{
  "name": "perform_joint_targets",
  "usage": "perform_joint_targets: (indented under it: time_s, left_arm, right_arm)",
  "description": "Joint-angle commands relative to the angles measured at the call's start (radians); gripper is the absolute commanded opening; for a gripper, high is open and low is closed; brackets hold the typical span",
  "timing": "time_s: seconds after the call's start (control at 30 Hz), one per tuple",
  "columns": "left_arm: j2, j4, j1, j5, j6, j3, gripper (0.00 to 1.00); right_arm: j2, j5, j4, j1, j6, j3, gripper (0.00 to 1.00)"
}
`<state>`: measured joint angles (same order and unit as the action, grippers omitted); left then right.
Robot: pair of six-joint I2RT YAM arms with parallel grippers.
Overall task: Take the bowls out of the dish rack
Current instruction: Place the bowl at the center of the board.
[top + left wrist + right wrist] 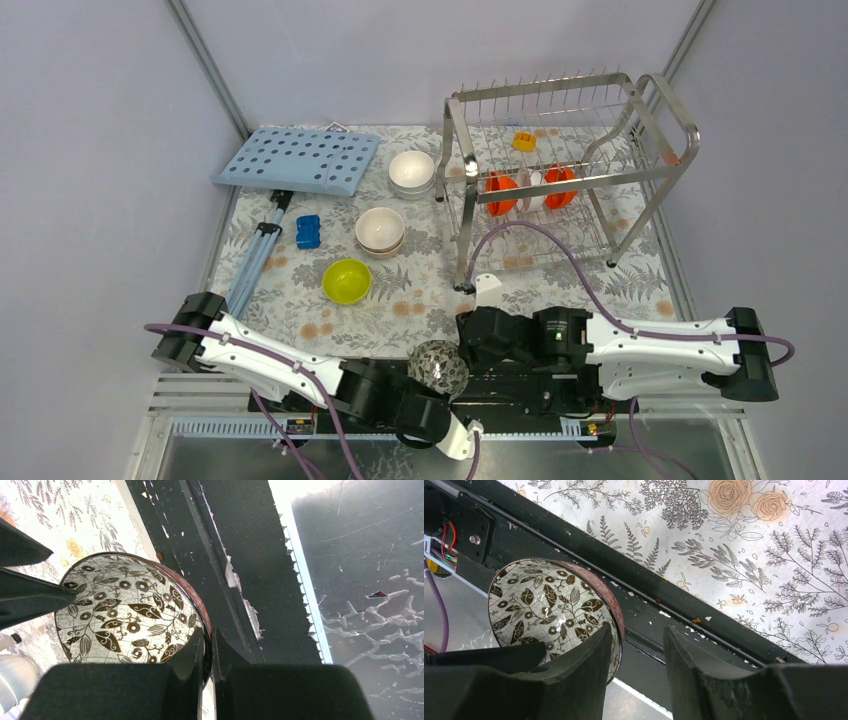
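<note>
From above I cannot make out either claw's fingertips, crowded against the black-and-white leaf-patterned round bowl [440,367] at the near edge of the floral-printed worktop [420,300]. In the shiny steel wire dish rack [585,176] at its far right corner, something white between two orange-red bowls [500,193] is too small to tell. Only my left wrist camera shows the left claw [209,642] pinched closed on that bowl's rim, while the right wrist camera shows the right claw [639,645] with jaws apart, gripping nothing, one finger just beside the rim.

Top view high, looking down over the table [420,290], both wrist views close, sharing the patterned bowl [125,615]
</note>
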<state>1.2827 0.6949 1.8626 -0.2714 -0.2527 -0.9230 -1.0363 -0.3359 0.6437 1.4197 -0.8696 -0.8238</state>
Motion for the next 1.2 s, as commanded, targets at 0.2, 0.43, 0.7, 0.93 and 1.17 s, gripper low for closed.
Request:
perform_joint_targets:
  time_s: [0.2,0.43,0.7,0.93,1.17]
  left_arm:
    - [-0.011,-0.056,0.003,-0.028,-0.018,-0.047,0.00]
    - [-0.026,-0.061,0.004,-0.075,0.014,-0.037,0.00]
    - [-0.029,-0.074,0.003,-0.117,0.084,-0.026,0.00]
    - [-0.071,-0.069,0.003,-0.253,0.242,-0.032,0.84]
    - [-0.208,-0.055,0.001,-0.442,0.465,-0.057,0.99]
  right_arm:
    - [-0.107,0.039,-0.004,0.005,0.049,-0.063,0.40]
    - [-0.143,0.049,0.009,0.005,0.069,-0.081,0.25]
    - [-0.158,0.027,0.014,0.006,0.057,-0.095,0.00]
    - [-0.050,-0.088,0.047,0.005,-0.019,-0.061,0.00]
    - [0.040,-0.148,0.109,0.004,-0.080,-0.004,0.00]
